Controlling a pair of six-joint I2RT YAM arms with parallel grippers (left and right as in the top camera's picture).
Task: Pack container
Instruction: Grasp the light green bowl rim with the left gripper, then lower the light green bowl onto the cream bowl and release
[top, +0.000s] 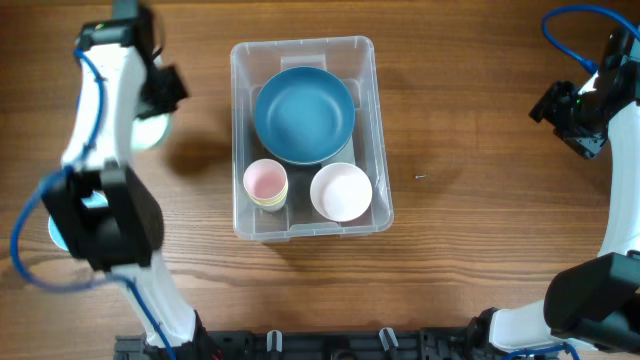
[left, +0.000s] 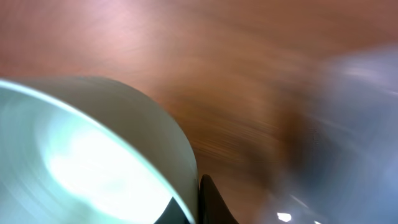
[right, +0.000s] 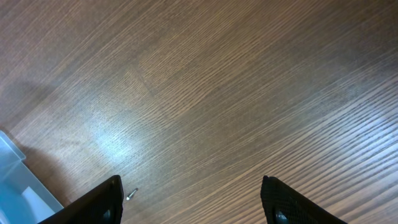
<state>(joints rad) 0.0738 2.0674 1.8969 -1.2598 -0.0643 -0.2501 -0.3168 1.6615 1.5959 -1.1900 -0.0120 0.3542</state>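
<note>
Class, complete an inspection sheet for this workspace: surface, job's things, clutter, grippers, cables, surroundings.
Surface: wooden table.
Job's things: container holds blue bowl, pink cup, white bowl; mint bowl outside, to its left.
Clutter: small speck right of the container; pale blue thing half hidden under the left arm.
Grippers: left gripper at the mint bowl, grip unclear; right gripper open over wood.
Cables: blue cables loop off both arms.
Surroundings: black rail along the near edge.
</note>
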